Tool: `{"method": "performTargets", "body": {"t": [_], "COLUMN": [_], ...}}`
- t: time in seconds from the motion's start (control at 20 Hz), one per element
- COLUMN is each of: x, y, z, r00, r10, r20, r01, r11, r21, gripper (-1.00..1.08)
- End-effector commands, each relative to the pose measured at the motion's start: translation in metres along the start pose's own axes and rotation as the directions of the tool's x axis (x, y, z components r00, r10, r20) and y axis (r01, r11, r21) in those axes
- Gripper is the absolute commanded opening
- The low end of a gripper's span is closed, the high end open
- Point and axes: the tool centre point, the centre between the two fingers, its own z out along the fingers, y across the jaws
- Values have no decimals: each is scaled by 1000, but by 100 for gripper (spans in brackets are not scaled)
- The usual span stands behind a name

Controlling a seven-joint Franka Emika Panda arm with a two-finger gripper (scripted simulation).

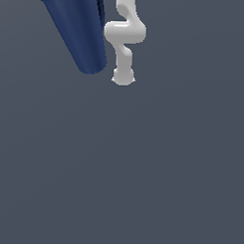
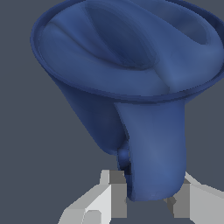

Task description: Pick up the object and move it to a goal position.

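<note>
One pitcher [image 2: 131, 65], dark blue, gripped between two fingers [image 2: 114, 197] clamped on the handle end in the wrist view. In the exterior view, up at eleven o'clock, tilted, clear of the grey floor [image 1: 141, 184]. Best carried slowly, grip firm, tilt unchanged. Arm [image 1: 124, 39] just beside at twelve o'clock; nothing else in the way.

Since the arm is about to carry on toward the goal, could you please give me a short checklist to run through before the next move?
1. Pitcher sits between the end effector fingers: ok, a finger stands on each side of its narrow end.
2. Fingers firmly in contact: cannot tell, contact faces are hidden.
3. Pitcher clear of the floor: ok in the exterior view, it appears to hang near the top.
4. Pitcher upright: not ok, it is tilted in the exterior view.
5. Goal position visible: not ok, no marker shows.
6. Arm clear of obstacles: ok, nothing nearby.
</note>
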Motion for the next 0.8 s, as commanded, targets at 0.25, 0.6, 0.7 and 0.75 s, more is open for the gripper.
{"method": "performTargets", "body": {"t": [0.25, 0.6, 0.7, 0.75], "x": [2, 12, 14, 14], "y": [-2, -11, -12, -12], "z": [-2, -10, -11, -11], "r00": [1000, 1000, 1000, 1000], "r10": [0, 0, 0, 0], "r20": [0, 0, 0, 0], "r01": [0, 0, 0, 0], "r11": [1000, 1000, 1000, 1000], "r21": [0, 0, 0, 0], "gripper": [-100, -100, -100, -100]}}
